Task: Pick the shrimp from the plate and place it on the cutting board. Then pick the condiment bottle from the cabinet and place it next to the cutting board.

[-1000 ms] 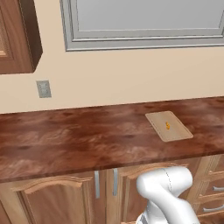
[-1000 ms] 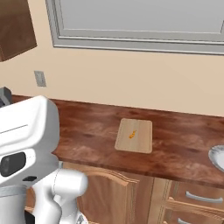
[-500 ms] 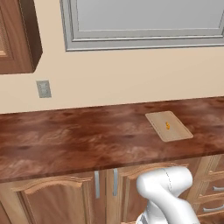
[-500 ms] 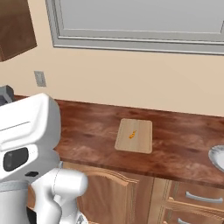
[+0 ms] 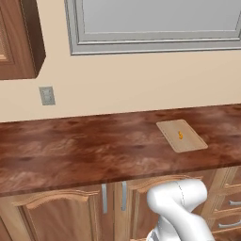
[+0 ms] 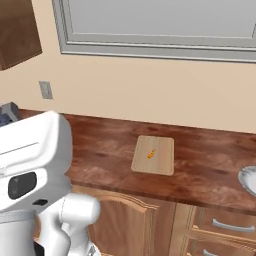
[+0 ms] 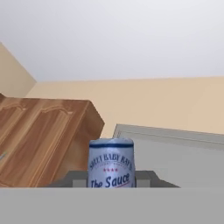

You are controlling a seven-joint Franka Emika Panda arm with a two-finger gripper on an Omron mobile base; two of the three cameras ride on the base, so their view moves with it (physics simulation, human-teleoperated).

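Carrying the condiment bottle (image 7: 111, 162), seen low centre between the gripper's closed jaws, seems the step. The shrimp (image 5: 180, 135) lies on the cutting board (image 5: 188, 143), right of centre; next, lower the bottle beside it.

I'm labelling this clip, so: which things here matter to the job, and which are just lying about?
Job: shrimp, cutting board, plate, condiment bottle, cabinet.
Lying about: wall outlet, window, drawers, counter.
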